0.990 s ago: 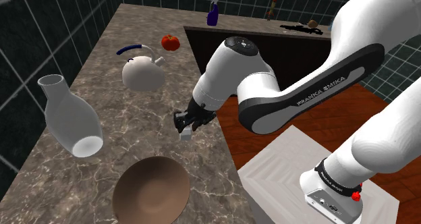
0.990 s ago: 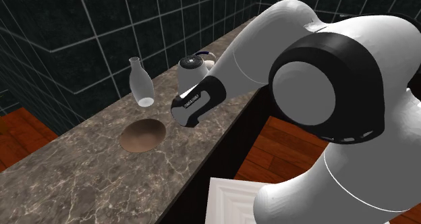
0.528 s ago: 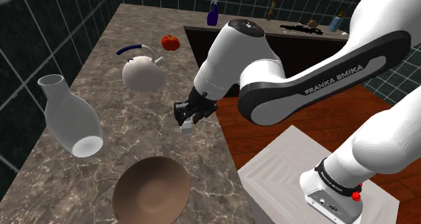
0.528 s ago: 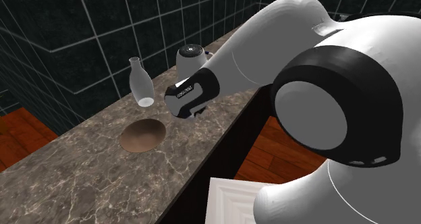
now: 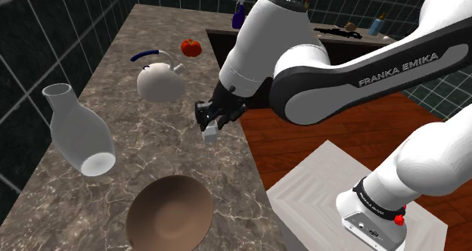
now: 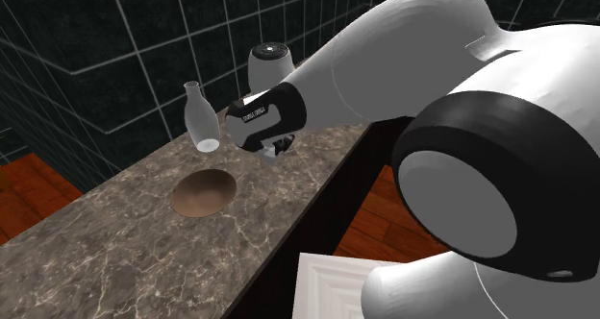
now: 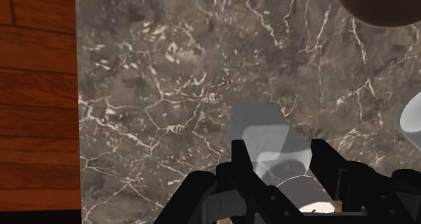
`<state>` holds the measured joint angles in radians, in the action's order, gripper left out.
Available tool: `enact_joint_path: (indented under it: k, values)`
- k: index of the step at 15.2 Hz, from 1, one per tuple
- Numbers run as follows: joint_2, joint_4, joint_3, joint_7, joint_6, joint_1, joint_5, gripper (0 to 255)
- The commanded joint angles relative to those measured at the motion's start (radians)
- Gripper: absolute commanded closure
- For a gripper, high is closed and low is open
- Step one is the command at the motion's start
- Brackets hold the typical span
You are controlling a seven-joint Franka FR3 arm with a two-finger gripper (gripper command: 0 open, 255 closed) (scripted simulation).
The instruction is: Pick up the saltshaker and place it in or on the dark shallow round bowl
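Gripper point(image 7: 279, 155) grasping the pale saltshaker point(image 5: 211, 135) clear of the counter point(image 5: 128, 83) near its floor-side edge, I judge I'm mid-carry, needing travel over the brown bowl point(image 5: 169, 212), then lowering.

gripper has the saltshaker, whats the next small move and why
Probably carry the saltshaker across toward the brown bowl at this height. The gripper is shut on it, it looks lifted off the marble counter, and the bowl sits empty, nearer the shoulder view's bottom edge.
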<state>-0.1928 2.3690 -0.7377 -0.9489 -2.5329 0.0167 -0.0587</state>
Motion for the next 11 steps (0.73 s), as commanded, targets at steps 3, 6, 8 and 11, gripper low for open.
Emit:
enact_joint_path:
  k: [3, 6, 8, 11]
  values:
    - [-0.034, -0.029, 0.019, 0.028, 0.058, -0.012, -0.032, 255]
    - [-0.056, -0.053, 0.032, 0.043, 0.100, -0.018, -0.048, 255]
    - [-0.063, -0.062, 0.036, 0.047, 0.115, -0.020, -0.053, 255]
    - [-0.053, -0.092, -0.027, -0.046, 0.133, -0.030, -0.025, 255]
